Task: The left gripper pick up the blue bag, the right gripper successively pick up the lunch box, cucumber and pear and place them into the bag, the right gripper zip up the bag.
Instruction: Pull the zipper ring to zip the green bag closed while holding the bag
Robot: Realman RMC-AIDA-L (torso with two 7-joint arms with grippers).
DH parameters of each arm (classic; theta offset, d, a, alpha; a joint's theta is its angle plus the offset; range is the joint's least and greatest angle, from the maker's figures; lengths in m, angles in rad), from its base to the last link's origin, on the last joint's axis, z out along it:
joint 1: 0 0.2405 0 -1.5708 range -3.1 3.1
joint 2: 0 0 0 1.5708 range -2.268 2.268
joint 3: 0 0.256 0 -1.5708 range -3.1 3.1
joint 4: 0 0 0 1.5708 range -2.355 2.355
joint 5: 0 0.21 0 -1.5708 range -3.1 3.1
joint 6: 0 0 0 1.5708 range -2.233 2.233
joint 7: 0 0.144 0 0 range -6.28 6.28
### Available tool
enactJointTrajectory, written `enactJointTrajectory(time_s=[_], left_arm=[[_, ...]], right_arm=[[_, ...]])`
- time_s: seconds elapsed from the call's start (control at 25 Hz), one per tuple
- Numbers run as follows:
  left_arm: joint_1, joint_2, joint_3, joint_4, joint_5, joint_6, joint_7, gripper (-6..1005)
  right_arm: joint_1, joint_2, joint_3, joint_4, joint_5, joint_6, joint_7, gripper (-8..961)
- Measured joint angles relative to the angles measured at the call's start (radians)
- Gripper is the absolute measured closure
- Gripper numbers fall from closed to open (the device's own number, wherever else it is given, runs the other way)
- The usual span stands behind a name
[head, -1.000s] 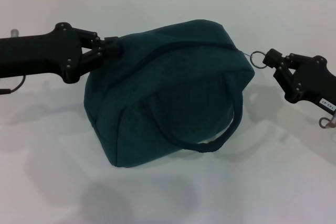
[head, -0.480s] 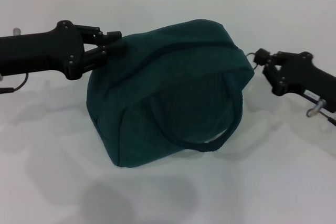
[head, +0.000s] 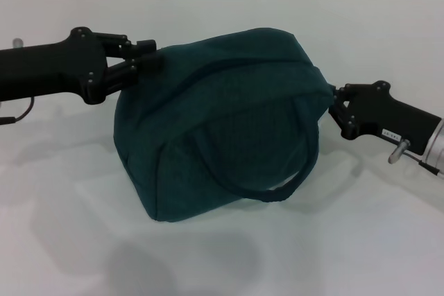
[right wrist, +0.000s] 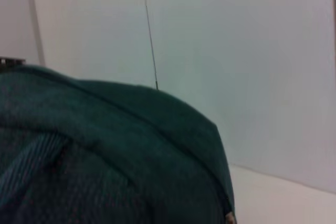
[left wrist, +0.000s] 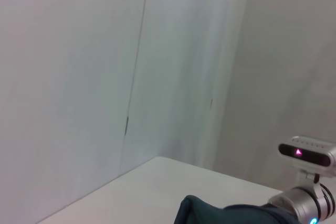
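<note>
Head view: dark teal-blue fabric bag [head: 222,123] on white table [head: 347,240], zip axis L–R. Left gripper [head: 142,57] pinches its L end; right gripper [head: 334,105] pressed to R end, fingers shut.

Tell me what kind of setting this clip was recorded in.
Probably a lab or test bench, not a home. A plain white table sits against bare pale wall panels, and on it shows only the blue bag, held between the left gripper and the right gripper.

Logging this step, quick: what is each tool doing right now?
Left gripper: shut on the blue bag, at its end.
Right gripper: at the bag's zipper end; shut.
</note>
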Motion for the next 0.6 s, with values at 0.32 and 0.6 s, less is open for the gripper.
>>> enactJointTrajectory(time_s=[0.32, 0.6], left_arm=[[0.000, 0.000, 0.000, 0.003, 0.000, -0.001, 0.000, 805], [0.000, 0.000, -0.001, 0.003, 0.000, -0.001, 0.001, 804]], right_arm=[[0.006, 0.000, -0.030, -0.007, 0.000, 0.058, 0.001, 954], [0.007, 0.000, -0.030, -0.007, -0.001, 0.088, 0.001, 955]])
